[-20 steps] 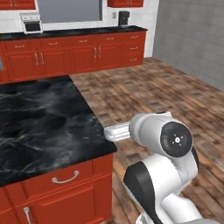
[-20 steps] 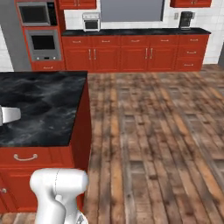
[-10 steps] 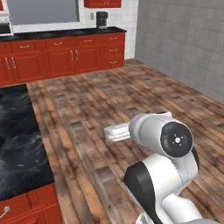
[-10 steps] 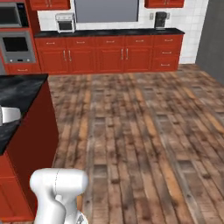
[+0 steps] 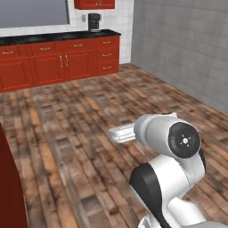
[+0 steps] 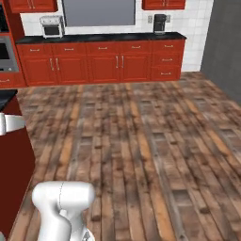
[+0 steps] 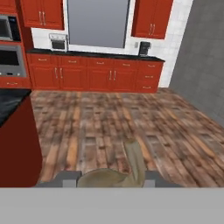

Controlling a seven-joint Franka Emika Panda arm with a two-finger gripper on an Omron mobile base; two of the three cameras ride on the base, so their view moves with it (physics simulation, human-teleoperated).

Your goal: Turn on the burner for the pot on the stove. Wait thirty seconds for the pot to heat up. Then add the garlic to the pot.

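On open wood floor (image 6: 141, 141) | gripper (image 7: 113, 177) grips garlic (image 7: 113, 175), opening unclear | drive smoothly, keep hand level

Tan garlic (image 7: 114, 175) sits low between the fingers (image 7: 65, 178).

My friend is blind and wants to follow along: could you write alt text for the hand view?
A tan-beige object sits low at the front, between the end effector's fingertips. Ahead, a wood-plank floor runs to red cabinets with a black counter, a toaster oven and a coffee maker. A red kitchen island stands left and a grey wall right.
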